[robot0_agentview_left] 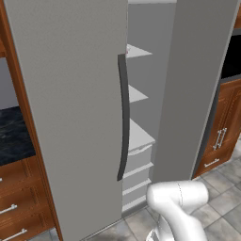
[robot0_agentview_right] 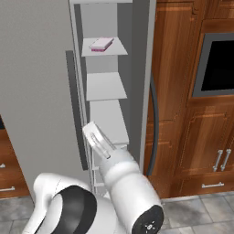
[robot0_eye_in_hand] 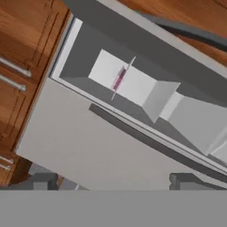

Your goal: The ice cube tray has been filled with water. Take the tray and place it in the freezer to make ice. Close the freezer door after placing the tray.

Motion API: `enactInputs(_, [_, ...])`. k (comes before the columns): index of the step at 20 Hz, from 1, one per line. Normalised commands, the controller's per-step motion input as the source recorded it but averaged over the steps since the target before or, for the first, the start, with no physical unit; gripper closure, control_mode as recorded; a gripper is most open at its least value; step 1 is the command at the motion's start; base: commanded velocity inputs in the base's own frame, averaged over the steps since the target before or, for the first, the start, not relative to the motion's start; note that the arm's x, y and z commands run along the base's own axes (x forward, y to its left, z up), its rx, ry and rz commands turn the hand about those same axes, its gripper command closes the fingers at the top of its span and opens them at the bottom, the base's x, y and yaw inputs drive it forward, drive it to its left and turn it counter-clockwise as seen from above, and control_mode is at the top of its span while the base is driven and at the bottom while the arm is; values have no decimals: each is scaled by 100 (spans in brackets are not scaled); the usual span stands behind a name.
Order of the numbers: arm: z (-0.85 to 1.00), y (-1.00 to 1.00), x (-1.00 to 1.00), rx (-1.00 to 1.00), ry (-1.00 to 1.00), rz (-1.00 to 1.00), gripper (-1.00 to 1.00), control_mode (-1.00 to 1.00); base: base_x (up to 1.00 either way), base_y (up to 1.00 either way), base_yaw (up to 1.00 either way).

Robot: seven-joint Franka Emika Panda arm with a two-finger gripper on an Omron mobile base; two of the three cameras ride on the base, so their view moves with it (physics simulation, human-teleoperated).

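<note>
Tray [robot0_agentview_right: 101, 44] lying flat on top white shelf [robot0_agentview_right: 119, 50] inside freezer [robot0_agentview_right: 103, 18], pink rim visible; in hand view seen edge-on as a thin pink strip [robot0_eye_in_hand: 119, 79] on the same shelf. Only a speck of pink at the shelf's edge in left base view, behind the door.

Freezer door [robot0_agentview_left: 70, 117] swung partly open, dark curved handle [robot0_agentview_left: 123, 117] at its free edge; gap between it and the wider grey door [robot0_agentview_left: 195, 89] shows shelves and lower drawers [robot0_agentview_left: 137, 176]. Open door's handle [robot0_agentview_right: 154, 128] curving down at right of the opening in right base view.

Arm rising from low in the frame, white forearm [robot0_agentview_right: 125, 180] angled up and forward toward the opening, wrist at about the level of the third shelf [robot0_agentview_right: 109, 121]. Elbow link [robot0_agentview_left: 176, 197] low, near the floor tiles [robot0_agentview_left: 226, 188], in left base view. Hand rolled, so freezer runs diagonally across hand view.

Gripper [robot0_eye_in_hand: 113, 181] spread wide, fingertips [robot0_eye_in_hand: 44, 181] well apart at bottom of hand view, nothing between them; pointing at door face near handle [robot0_eye_in_hand: 155, 144], contact not clear. Gripper well apart from tray, which sits two shelves higher.

Wood cabinets [robot0_agentview_right: 183, 114] and dark oven window [robot0_agentview_right: 218, 61] at right; drawers [robot0_agentview_left: 19, 207] and dark bench [robot0_agentview_left: 14, 136] at left.
</note>
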Motion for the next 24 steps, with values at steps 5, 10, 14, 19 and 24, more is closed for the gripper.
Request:
enactInputs(5, [-47,-80,18,25,-4,11,-100,-100,0,0,0])
enactInputs(10, [-35,-79,24,21,0,12,-100,-100,0,0,0])
enactInputs(14, [-20,-51,33,15,0,1,-100,-100,0,0,0])
enactInputs(19, [-37,-19,52,6,0,0,-100,-100,0,0,0])
enactInputs(24, [-35,-15,70,1,-2,1,-100,-100,0,0,0])
